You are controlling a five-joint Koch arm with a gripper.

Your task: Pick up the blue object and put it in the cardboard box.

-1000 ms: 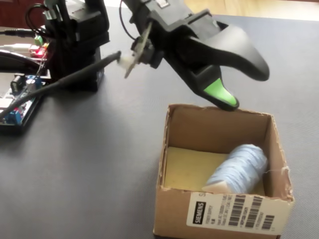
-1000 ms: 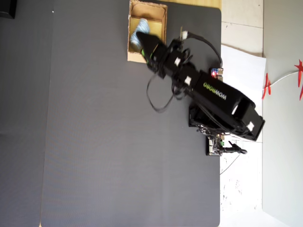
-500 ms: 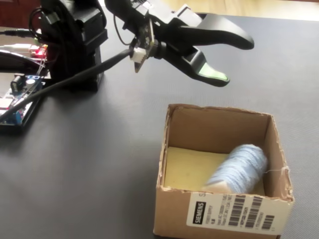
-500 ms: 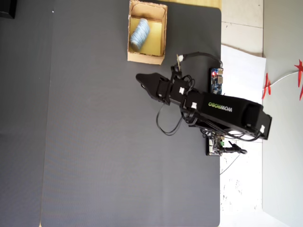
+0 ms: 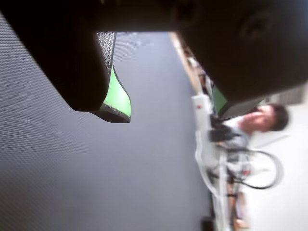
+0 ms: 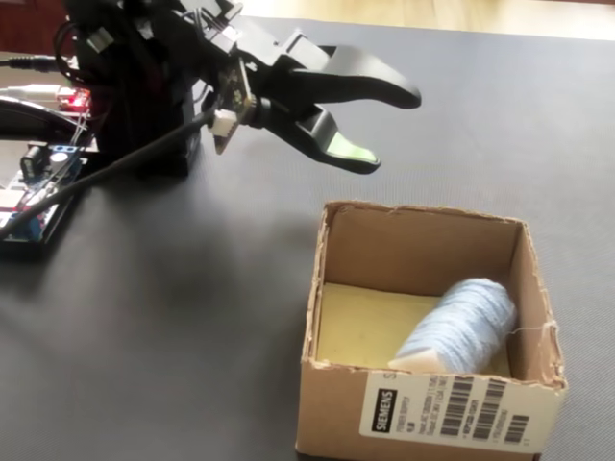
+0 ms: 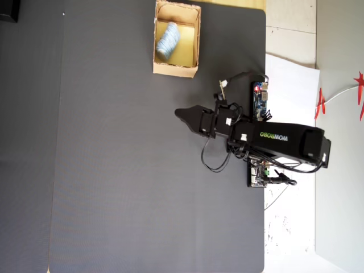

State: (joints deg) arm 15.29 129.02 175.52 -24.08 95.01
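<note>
The pale-blue ribbed object [image 6: 454,328] [image 7: 168,41] lies inside the tan cardboard box [image 6: 333,257] [image 7: 193,40], leaning against its right wall in the fixed view. My gripper [image 6: 389,125] [image 7: 177,115] [image 5: 175,113] hangs above the dark mat, away from the box, back toward the arm's base. It is open: two black jaws with green pads [image 5: 118,96] stand well apart with nothing between them. In the overhead view the jaws lie one over the other.
A dark grey mat [image 7: 114,170] covers the table. Circuit boards [image 7: 260,102] and cables sit by the arm's base [image 7: 296,145] at the mat's right edge in the overhead view. A person [image 5: 262,120] shows blurred past the table edge in the wrist view.
</note>
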